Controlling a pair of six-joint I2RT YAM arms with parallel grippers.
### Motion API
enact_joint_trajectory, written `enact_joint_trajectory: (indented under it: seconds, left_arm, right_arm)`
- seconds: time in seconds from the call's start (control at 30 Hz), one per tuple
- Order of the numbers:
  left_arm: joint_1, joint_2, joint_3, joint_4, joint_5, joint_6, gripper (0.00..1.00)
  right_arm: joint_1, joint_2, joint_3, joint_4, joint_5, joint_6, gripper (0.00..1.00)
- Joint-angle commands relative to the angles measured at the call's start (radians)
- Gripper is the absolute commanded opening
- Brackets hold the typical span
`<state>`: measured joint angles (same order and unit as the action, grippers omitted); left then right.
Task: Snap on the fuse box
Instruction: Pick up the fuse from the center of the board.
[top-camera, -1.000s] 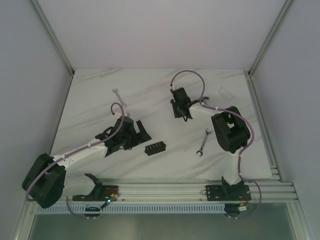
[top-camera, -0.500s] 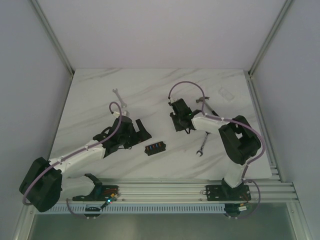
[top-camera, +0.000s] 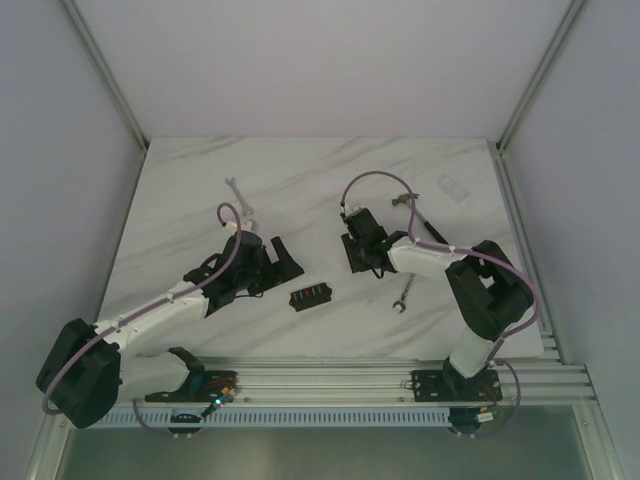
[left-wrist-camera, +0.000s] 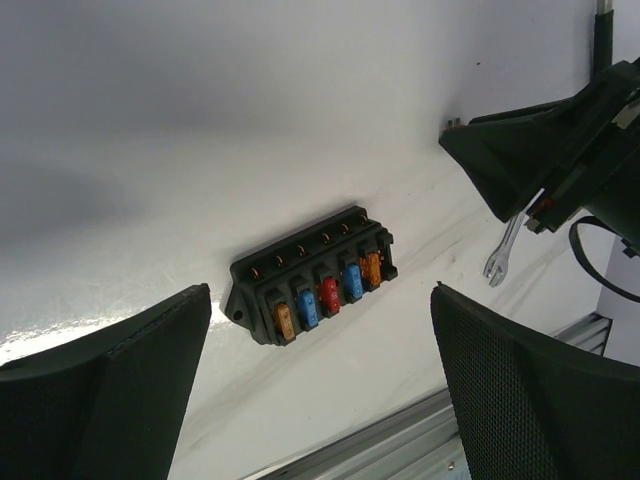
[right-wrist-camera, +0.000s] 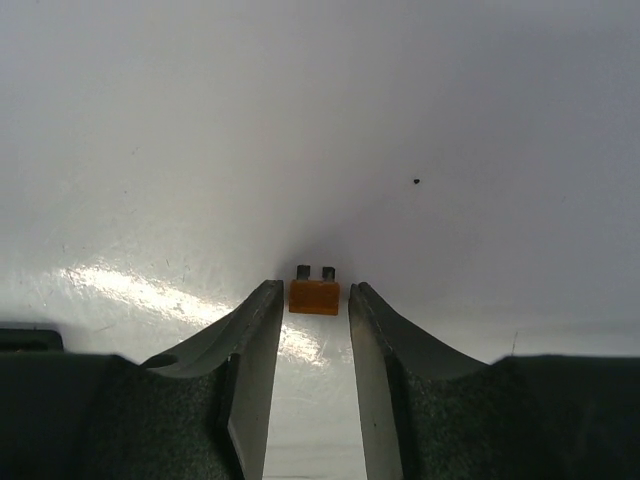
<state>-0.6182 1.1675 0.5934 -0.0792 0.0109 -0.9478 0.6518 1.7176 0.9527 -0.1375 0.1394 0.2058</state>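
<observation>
Left gripper (left-wrist-camera: 320, 290) gapes over your black rectangular fuse box (left-wrist-camera: 300, 270), far from edges; right gripper (right-wrist-camera: 315, 287), narrow around an orange fuse (right-wrist-camera: 314, 298), came nearer.

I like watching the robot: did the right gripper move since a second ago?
Yes. In the top view, the right gripper has come closer to the fuse box, which stayed put.

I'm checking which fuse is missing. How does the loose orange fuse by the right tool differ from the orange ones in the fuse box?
The loose fuse lies alone on the table, prongs showing; the seated fuses stand in the fuse box, prongs hidden. The loose fuse sits at the right tool's fingertips; the seated fuses lie ahead of the wide-open left tool, untouched. Both look the same orange.
</observation>
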Motion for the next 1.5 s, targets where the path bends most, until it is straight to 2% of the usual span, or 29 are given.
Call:
enact_joint_trajectory:
  seconds: [0.0, 0.67, 0.93, 1.07, 1.27, 1.47]
  left_arm:
    - [-0.001, -0.027, -0.004, 0.012, 0.012, 0.01, 1.0]
    - [-0.001, -0.024, -0.003, 0.017, 0.015, 0.006, 1.0]
    - [-0.002, -0.015, 0.005, 0.027, 0.018, 0.009, 1.0]
    - [-0.001, 0.013, 0.03, 0.047, 0.037, 0.023, 1.0]
    - [-0.001, 0.062, 0.089, 0.065, 0.05, 0.062, 0.98]
    - [0.0, 0.111, 0.147, 0.097, 0.098, 0.085, 0.91]
  right_arm:
    - [0.017, 0.019, -0.042, 0.012, 0.028, 0.034, 0.4]
    - [0.039, 0.003, -0.086, -0.026, 0.07, 0.1, 0.37]
    - [0.042, -0.006, -0.084, -0.049, 0.095, 0.106, 0.32]
    - [0.043, -0.019, -0.081, -0.052, 0.085, 0.094, 0.25]
    - [0.049, -0.078, -0.074, -0.052, 0.048, 0.065, 0.22]
    - [0.058, -0.2, -0.078, -0.028, -0.032, 0.005, 0.2]
